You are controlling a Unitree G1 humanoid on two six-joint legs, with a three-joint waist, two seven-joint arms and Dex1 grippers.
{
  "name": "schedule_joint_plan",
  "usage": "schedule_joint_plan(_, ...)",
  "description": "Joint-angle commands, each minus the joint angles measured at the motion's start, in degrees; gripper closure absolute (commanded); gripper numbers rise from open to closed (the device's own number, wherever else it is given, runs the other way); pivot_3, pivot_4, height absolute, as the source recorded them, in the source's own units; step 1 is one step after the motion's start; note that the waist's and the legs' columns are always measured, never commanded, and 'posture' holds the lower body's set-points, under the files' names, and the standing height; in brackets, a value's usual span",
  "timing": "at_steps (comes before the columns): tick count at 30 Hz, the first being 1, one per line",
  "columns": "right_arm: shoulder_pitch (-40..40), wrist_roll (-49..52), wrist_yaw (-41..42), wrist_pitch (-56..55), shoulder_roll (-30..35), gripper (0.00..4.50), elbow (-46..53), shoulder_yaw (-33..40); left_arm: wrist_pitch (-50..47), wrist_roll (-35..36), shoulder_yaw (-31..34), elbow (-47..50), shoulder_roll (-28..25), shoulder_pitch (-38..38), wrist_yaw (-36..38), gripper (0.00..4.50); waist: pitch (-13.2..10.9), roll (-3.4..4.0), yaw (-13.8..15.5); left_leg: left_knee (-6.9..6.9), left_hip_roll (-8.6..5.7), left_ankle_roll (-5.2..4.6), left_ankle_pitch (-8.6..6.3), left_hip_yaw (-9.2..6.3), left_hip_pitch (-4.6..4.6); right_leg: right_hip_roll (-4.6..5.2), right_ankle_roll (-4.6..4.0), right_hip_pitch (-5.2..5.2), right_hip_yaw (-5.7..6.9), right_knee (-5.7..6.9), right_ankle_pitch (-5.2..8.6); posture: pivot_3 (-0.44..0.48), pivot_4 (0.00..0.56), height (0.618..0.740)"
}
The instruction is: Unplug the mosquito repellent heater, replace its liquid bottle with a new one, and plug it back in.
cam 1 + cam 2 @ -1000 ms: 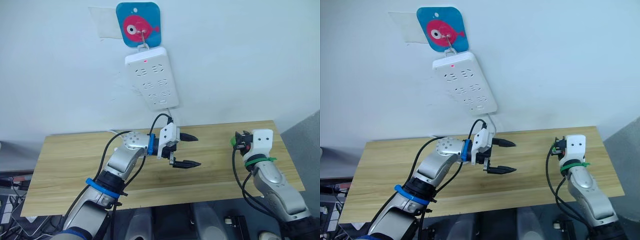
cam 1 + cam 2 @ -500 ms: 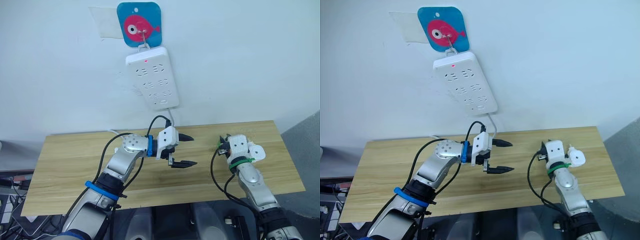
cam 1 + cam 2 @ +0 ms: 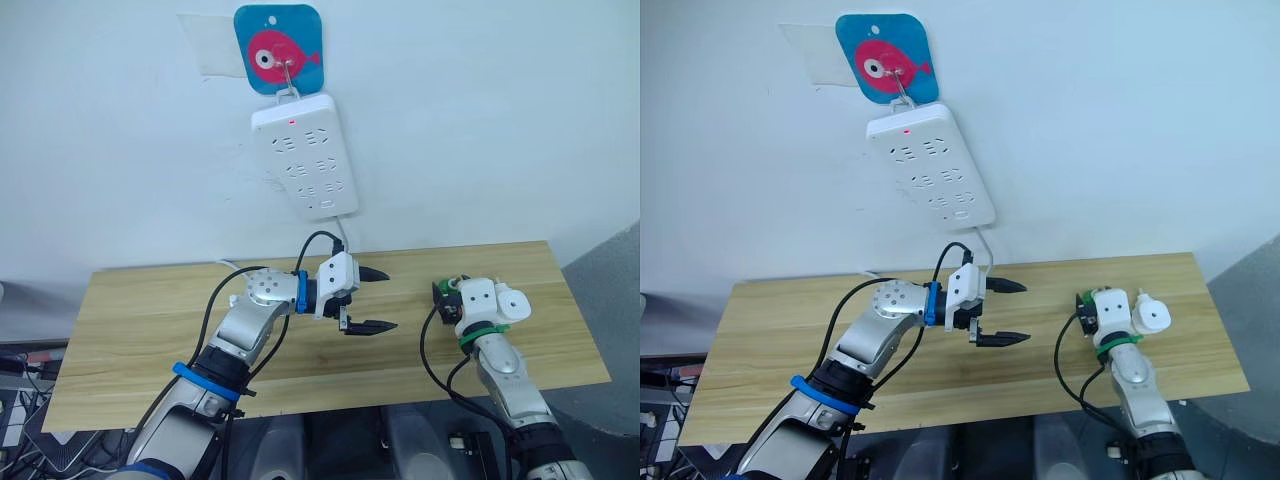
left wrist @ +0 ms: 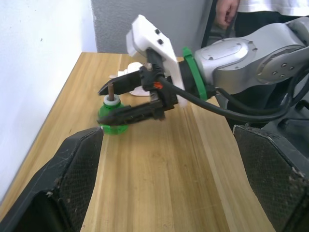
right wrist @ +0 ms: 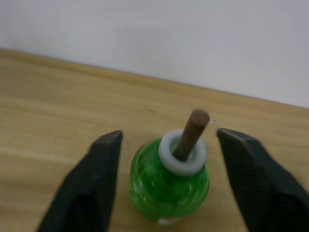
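Wood table against plain white wall; grey panel just beside table's right end; cables on floor at left.

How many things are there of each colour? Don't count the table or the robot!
Green: 1, the liquid bottle
White: 2, the power strip and the mosquito repellent heater
Blue: 1, the fish wall hook
Total: 4
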State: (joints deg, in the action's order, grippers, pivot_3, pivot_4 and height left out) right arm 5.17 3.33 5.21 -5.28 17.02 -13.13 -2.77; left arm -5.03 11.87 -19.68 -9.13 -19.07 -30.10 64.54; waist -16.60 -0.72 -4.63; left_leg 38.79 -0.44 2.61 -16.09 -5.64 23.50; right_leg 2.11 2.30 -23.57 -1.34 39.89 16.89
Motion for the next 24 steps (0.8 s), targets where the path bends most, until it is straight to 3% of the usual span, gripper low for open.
schedule_joint_plan(1,-3.56,-0.23,1.46,1.59,0.29,0.01,6.05,1.25,-1.36,1.31,1.44,1.27,-0.14,-0.45,0.44,0.00,0.00,0.00,0.00,0.00,0.00,0.00,0.00,0.00,0.00,0.00,0.00,0.00,0.00,0.00,0.00,-0.037,0.299,0.740)
schedule_joint_plan(9,-15.31,1.61,6.68,12.70,3.53,0.01,28.13,2.59,-3.25,9.04,12.21,6.93,0.62,1.02,-4.92,0.00,0.00,0.01,0.01,-0.01,0.01,-0.01,0.00,-0.14,-0.02,0.00,0.00,0.01,-0.04,0.01,0.00,-0.035,0.298,0.740)
schedule_joint_plan(13,-17.01,4.45,11.32,19.38,7.09,0.01,38.15,3.64,-6.58,6.09,15.33,12.73,-3.72,6.63,-10.67,0.00,0.00,0.00,-0.05,-0.06,0.02,0.00,0.00,-0.25,-0.11,0.02,0.00,0.05,-0.12,0.00,0.00,-0.017,0.303,0.740)
schedule_joint_plan(15,-16.21,5.90,13.76,21.89,8.68,0.01,41.11,3.62,-8.33,8.30,18.73,14.52,-4.37,9.48,-13.40,0.00,-0.02,-0.02,0.02,-0.13,0.05,-0.02,-0.01,-0.23,-0.29,0.00,0.00,0.16,-0.18,-0.01,0.00,-0.011,0.303,0.740)
schedule_joint_plan(20,-10.01,10.95,22.62,27.23,13.16,0.01,46.02,1.44,-7.17,9.32,24.40,21.97,-6.78,24.33,-16.15,0.00,-0.10,-0.16,0.35,-0.28,0.05,-0.02,-0.02,-0.15,-0.49,0.01,0.00,0.28,-0.51,-0.09,0.01,0.018,0.309,0.740)
schedule_joint_plan(24,-2.09,15.65,32.19,30.56,17.82,0.01,46.18,-1.32,-1.90,8.53,28.18,27.18,-5.26,38.24,-19.32,0.00,-0.18,-0.31,0.81,-0.66,0.05,-0.02,-0.02,0.13,-0.67,0.16,0.00,0.30,-0.79,-0.39,0.00,0.034,0.320,0.740)
